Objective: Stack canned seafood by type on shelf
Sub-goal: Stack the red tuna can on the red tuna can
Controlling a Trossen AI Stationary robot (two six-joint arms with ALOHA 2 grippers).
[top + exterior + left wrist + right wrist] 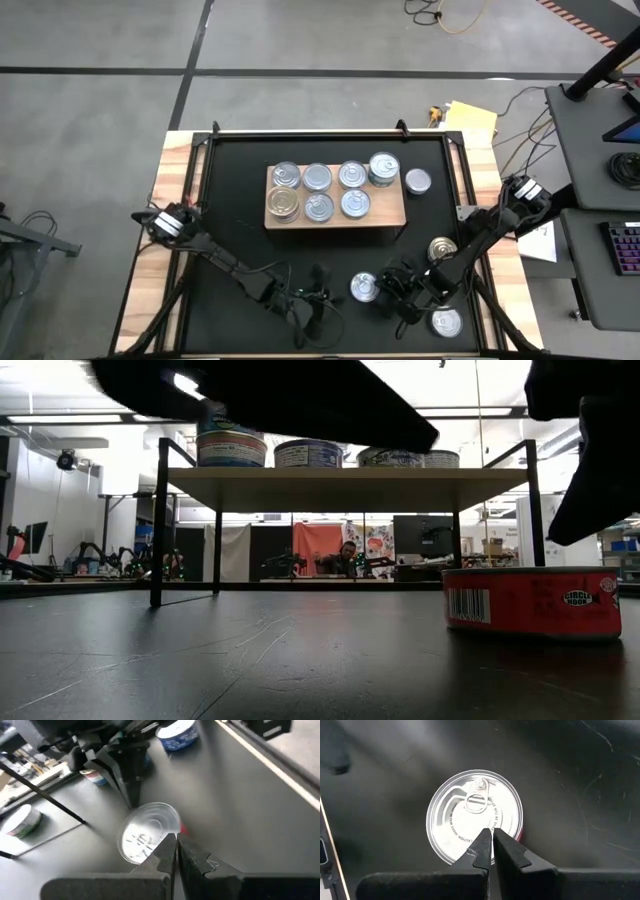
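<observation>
On the mat, both grippers, left [322, 296] and right [392, 285], sit pinched shut, holding nothing, flanking a silver-lidded can [364, 288]; probably not touching it. Nine cans top the shelf [335, 217].

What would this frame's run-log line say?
shelf: nine cans on top, two stacked | mat: five loose cans | left claw: shut, over silver-lid can | right claw: shut, over same can | nothing held

Bright ceiling lights [185, 382] glare overhead, leaving the near arms dark, blurred silhouettes.
</observation>
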